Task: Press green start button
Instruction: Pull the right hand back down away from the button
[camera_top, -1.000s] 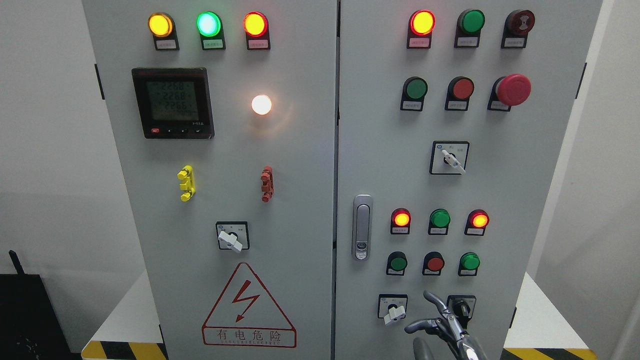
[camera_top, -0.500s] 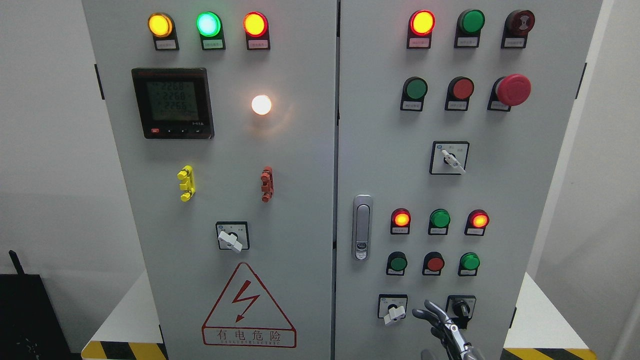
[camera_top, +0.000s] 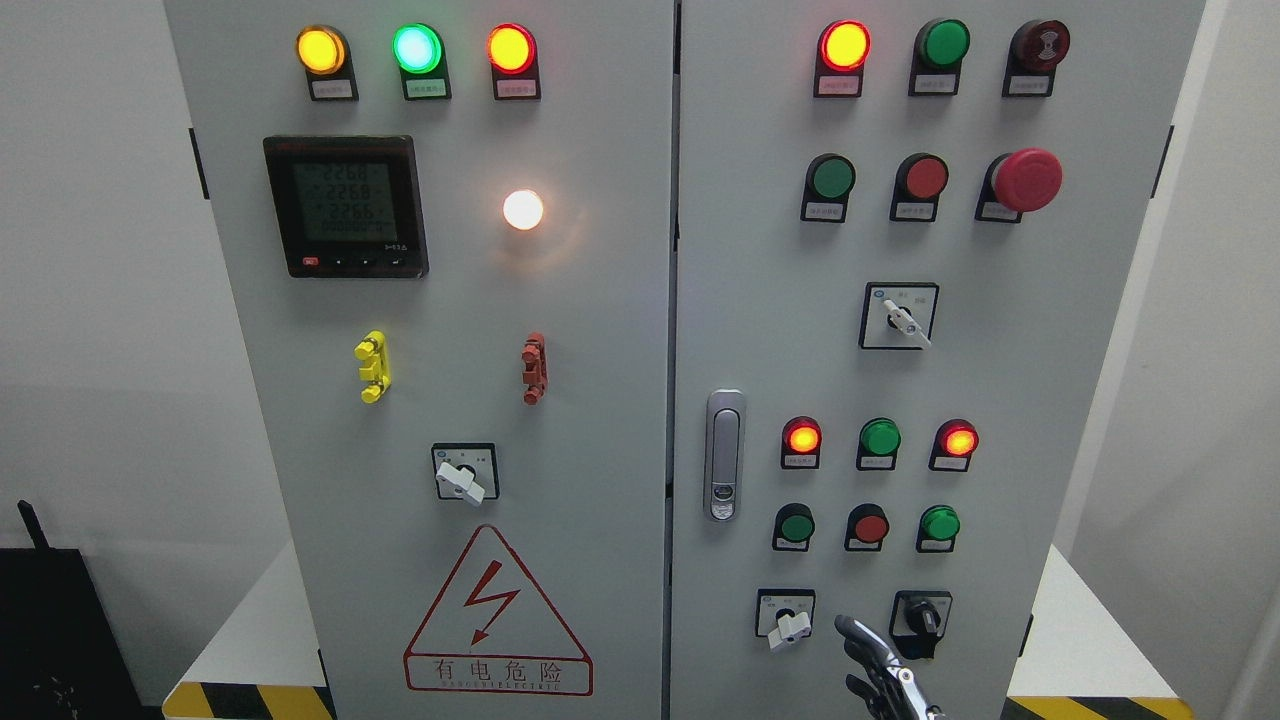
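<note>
One hand in view: the right hand (camera_top: 880, 668), low at the bottom edge, before the right door (camera_top: 1050, 400) of the grey cabinet. Sits between the white-handled rotary switch (camera_top: 786, 615) and the black-handled switch (camera_top: 921, 615). One finger (camera_top: 850, 628) stretched upward, the rest curled, holding nothing, touching no control. Higher up, apart from the fingertip, a row with the left green button (camera_top: 796, 525), a red button (camera_top: 869, 526) and the right green button (camera_top: 939, 523). Cannot tell which starts. Left hand out of sight.
</note>
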